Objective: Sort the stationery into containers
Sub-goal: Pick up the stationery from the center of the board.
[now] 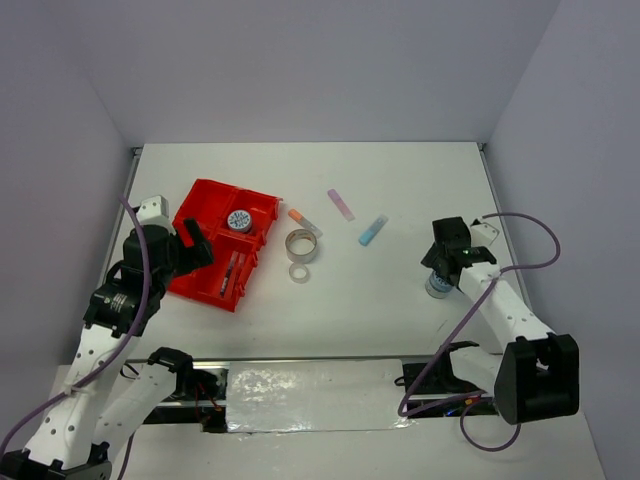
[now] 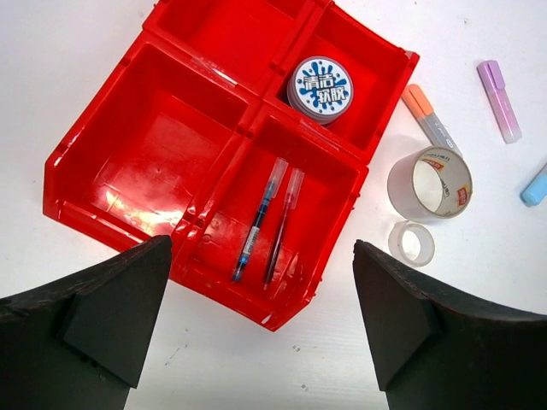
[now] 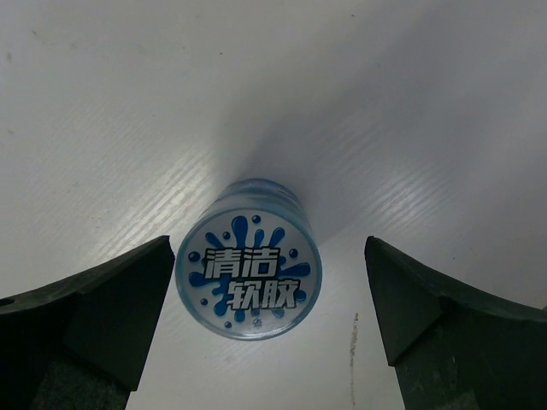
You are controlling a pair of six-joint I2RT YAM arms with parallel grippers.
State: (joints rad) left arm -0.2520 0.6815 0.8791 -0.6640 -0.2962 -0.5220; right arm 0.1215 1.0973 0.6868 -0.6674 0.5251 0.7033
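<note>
Your left jaws stand wide apart and hold nothing. In the left wrist view they hang above the near edge of the bright red four-compartment plastic tray (image 2: 68, 184), which sits on the left part of the white counter (image 1: 400, 330).

Inside the tray, one compartment holds a round blue-and-white tub with a splash-printed lid (image 2: 320, 88). The compartment next to it, nearer your left jaws, holds a thin blue pen (image 2: 256, 222) and a thin red pen (image 2: 285, 224) lying side by side.

Just to the right of the tray, loose on the counter, you have:
- a large grey tape ring (image 2: 429, 182) lying flat
- a smaller clear tape ring (image 2: 411, 243) just beside it
- an orange-capped grey stick (image 2: 427, 120) close to the tray's corner
- a pink stick (image 2: 499, 100) farther out
- a light-blue stick (image 2: 535, 185), also farther out

Your right jaws are also spread wide and grip nothing. They are well apart from the tray, on the right side of the counter. A second round blue-and-white tub (image 3: 249, 272) stands upright on the counter between them, lid facing the wrist camera. The right wrist view shows a clear gap between the tub and the right-hand jaw, but hardly any at the left-hand one. From above, the gripper hides part of this tub.
</note>
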